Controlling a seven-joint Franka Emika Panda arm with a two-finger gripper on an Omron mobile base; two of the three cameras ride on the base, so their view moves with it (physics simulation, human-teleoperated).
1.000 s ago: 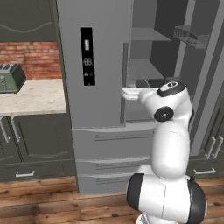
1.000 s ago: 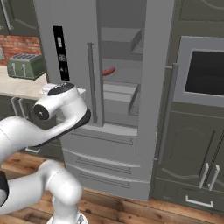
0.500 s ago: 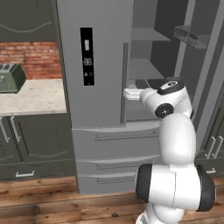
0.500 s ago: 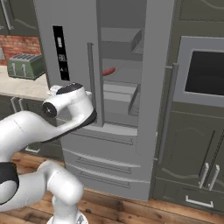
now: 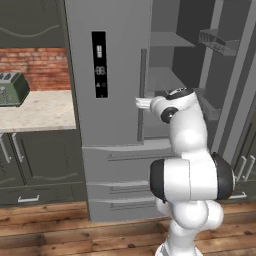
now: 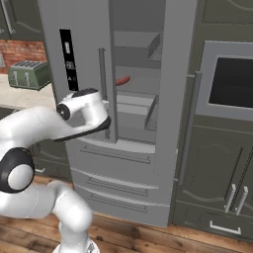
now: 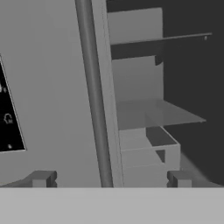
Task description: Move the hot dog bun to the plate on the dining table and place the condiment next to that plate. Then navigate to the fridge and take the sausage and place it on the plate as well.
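Hand (image 7: 109, 179) is facing the open fridge (image 6: 143, 123), fingers spread wide and carrying nothing.
Sausage (image 6: 123, 80) is lying on an upper fridge shelf (image 6: 133, 86); likely light, soft, slightly slick, so gripping mid-length looks best. Shelf is flat; room is tightening between the closed door's handle (image 7: 94, 96) and the shelf above.

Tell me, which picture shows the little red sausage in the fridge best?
The right base view: the small red sausage lies in plain sight on a shelf inside the open grey fridge. In the left base view and the hand view I cannot make it out.
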